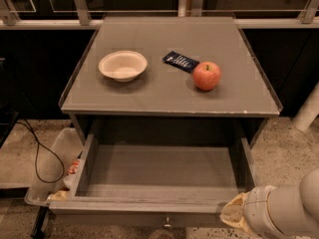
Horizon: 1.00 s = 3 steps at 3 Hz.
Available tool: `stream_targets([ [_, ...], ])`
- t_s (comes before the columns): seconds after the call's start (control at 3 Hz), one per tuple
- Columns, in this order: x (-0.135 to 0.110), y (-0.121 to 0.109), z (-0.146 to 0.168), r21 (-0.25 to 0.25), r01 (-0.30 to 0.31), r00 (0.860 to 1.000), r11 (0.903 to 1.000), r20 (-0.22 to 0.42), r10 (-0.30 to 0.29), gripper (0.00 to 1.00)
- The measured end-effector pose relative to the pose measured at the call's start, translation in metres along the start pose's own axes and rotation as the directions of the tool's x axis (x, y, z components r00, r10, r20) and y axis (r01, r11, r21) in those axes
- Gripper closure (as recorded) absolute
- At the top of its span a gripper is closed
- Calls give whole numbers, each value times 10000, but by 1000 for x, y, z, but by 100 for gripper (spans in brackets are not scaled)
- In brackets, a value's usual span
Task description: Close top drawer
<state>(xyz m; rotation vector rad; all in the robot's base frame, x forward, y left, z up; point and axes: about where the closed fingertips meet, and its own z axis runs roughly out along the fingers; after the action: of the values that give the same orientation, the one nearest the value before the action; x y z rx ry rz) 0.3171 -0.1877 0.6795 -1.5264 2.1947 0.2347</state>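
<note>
The top drawer [159,171] stood pulled well out toward the near side of the grey cabinet, its flat grey floor and low side walls in full view beneath the worktop [164,96]. Its front panel ran along the near edge of the scene, with a small round metal knob [168,222] at its centre.

The end effector [233,216] sat at the near right corner of the drawer, just beside or touching the right end of the front panel; which of the two could not be told. Only a tan, rounded part of it showed, on a white cylindrical arm segment [284,210] that entered from the near right. Whether it was released or clenched could not be told.

On the worktop above, a shallow cream bowl [123,65] sat to the left of centre. A red apple [207,75] with a short stem stood to the right of centre, well apart from the bowl. A dark blue packet [181,61] with pale lettering lay flat just to the far left of the apple, between it and the bowl.

On the speckled floor [284,148] to the left of the cabinet lay a clear plastic bin [52,156], with a black cable [36,156] looping across it. A white post [309,108] leaned at the right edge.
</note>
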Motion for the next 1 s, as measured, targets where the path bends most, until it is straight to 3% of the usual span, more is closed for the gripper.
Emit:
stream_targets([
  [1.0,-2,6,9,-133,32,9999,9999,134,-31,100],
])
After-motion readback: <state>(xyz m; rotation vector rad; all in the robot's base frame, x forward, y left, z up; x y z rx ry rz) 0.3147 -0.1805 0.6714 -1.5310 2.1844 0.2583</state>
